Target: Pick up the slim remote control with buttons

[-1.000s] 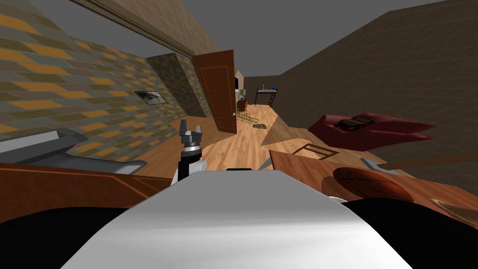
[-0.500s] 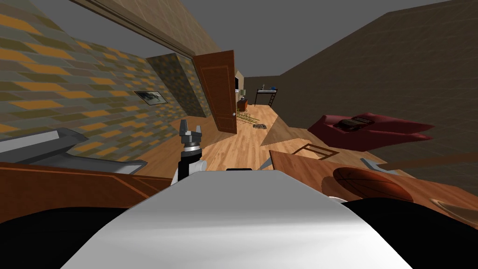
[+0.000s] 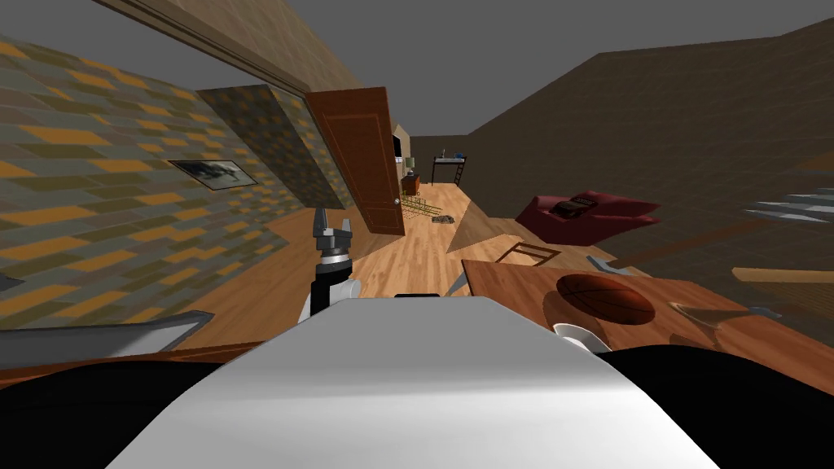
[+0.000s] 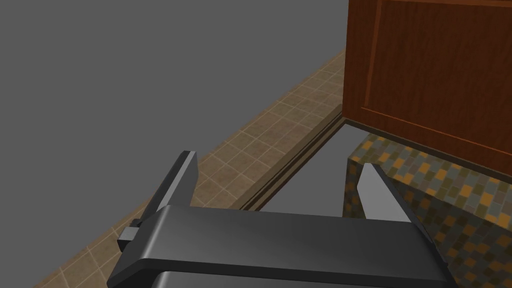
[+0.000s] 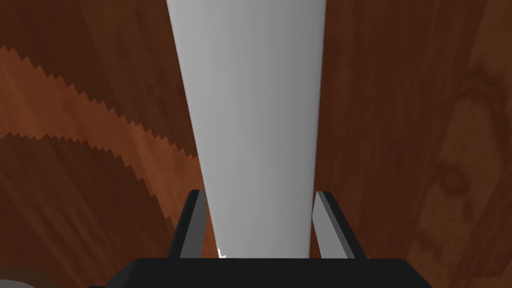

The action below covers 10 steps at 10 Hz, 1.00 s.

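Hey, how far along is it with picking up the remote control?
Done: the right end effector is shut on the slim, light grey remote, gripping its two long sides. No buttons show on this face.
In hand: the lift. A brown wooden surface lies behind the remote, and I cannot tell whether it is clear of it.
Remaining: raise it well clear.
The left end effector is open, held up ahead of the chest.

Left half of the frame: orange-and-grey patterned wall [image 3: 98,203] with a framed picture [image 3: 213,173], then an open brown door [image 3: 358,163] at upper centre above a light wood floor [image 3: 411,252]. Right of centre: brown wooden surface [image 3: 505,285] bearing an orange-brown ball [image 3: 604,297]. Farther back, toward the upper right: dark red seat [image 3: 611,221] with a dark object [image 3: 570,206] on top.
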### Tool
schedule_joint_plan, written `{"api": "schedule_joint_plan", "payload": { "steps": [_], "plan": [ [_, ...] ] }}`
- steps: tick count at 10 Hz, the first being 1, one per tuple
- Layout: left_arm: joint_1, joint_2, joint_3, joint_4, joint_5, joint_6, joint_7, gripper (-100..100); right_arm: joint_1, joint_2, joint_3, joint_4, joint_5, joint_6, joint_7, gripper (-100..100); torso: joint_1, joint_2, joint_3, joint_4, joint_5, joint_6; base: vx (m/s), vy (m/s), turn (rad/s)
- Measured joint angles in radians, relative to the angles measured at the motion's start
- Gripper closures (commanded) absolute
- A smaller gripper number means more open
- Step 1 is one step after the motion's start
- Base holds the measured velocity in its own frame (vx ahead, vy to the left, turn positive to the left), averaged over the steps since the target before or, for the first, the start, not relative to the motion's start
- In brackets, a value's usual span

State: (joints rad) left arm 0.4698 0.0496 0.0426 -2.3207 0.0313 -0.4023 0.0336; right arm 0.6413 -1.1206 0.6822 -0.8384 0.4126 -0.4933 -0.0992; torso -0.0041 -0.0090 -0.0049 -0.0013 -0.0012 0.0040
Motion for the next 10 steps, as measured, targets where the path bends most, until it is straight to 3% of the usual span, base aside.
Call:
{"api": "schedule_joint_plan", "payload": {
  "steps": [7, 9, 10],
  "plan": [
    [0.000, 0.000, 0.000, 0.000, 0.000, 0.000, 0.000, 0, -0.084, -0.136, 0.190, -0.131, -0.129, 0.069, 0.072, 100, 0.001, 0.001, 0.000, 0.000, 0.002, 0.001, 0.062, -0.010, -0.216],
    [0.000, 0.000, 0.000, 0.000, 0.000, 0.000, 0.000, 0, -0.106, -0.175, 0.242, -0.168, -0.165, 0.090, 0.094, 100, 0.002, 0.000, 0.000, 0.000, 0.002, 0.000, 0.038, -0.002, -0.052],
    [0.000, 0.000, 0.000, 0.000, 0.000, 0.000, 0.000, 0, -0.106, -0.175, 0.244, -0.168, -0.166, 0.091, 0.095, 0, 0.002, 0.002, 0.001, 0.000, 0.002, 0.000, 0.000, 0.000, 0.000]
  ]
}}
